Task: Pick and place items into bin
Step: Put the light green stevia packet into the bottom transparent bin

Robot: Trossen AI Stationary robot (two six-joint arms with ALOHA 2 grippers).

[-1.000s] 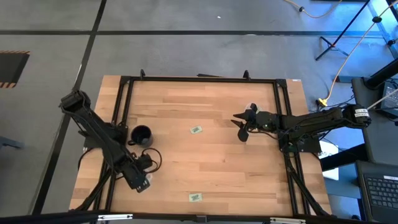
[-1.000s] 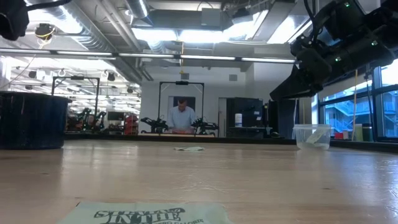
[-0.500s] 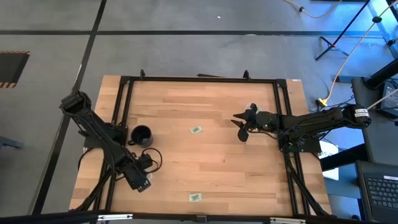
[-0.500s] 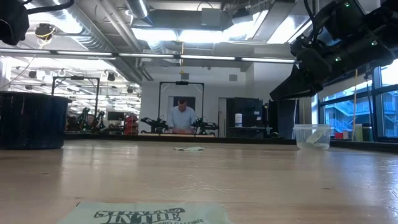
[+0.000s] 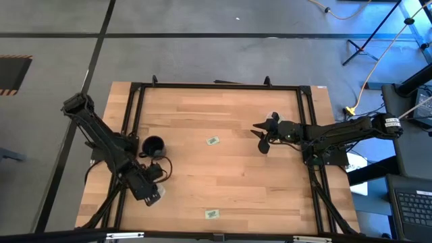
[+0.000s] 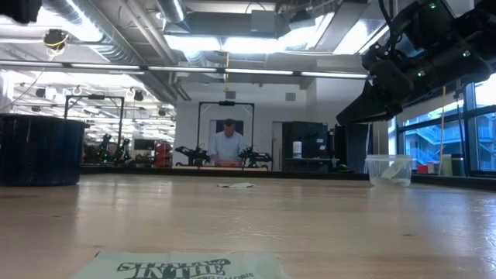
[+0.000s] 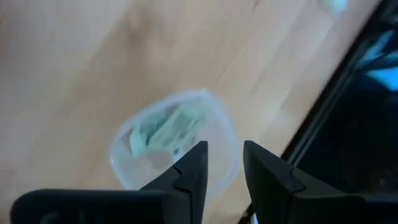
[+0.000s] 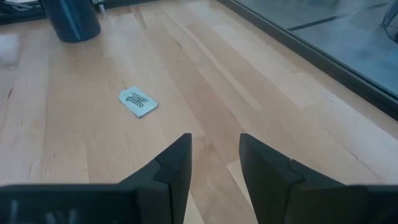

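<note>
Two pale green packets lie flat on the wooden table: one mid-table (image 5: pixel 212 140) (image 8: pixel 137 101), one near the near edge (image 5: pixel 212 214) (image 6: pixel 182 266). A clear plastic bin (image 7: pixel 126 133) stands at the near left and holds several green packets (image 7: pixel 166 132). My left gripper (image 5: pixel 147 191) (image 7: pixel 224 165) hovers open above the bin's rim with nothing between its fingers. My right gripper (image 5: pixel 263 140) (image 8: pixel 214 162) is open at mid-right, raised above the table and pointing toward the mid-table packet.
A black cup (image 5: pixel 153 146) (image 6: pixel 39 151) stands upright at the left, just beyond the left gripper. A black frame rail (image 5: pixel 216 86) runs around the tabletop. The low view shows a clear tub (image 6: pixel 387 170) at far right and a person in the room behind.
My left arm has drawn back a little toward the table's left edge and risen slightly; its gripper has opened partway over the bin. The right arm and the packets have kept still.
</note>
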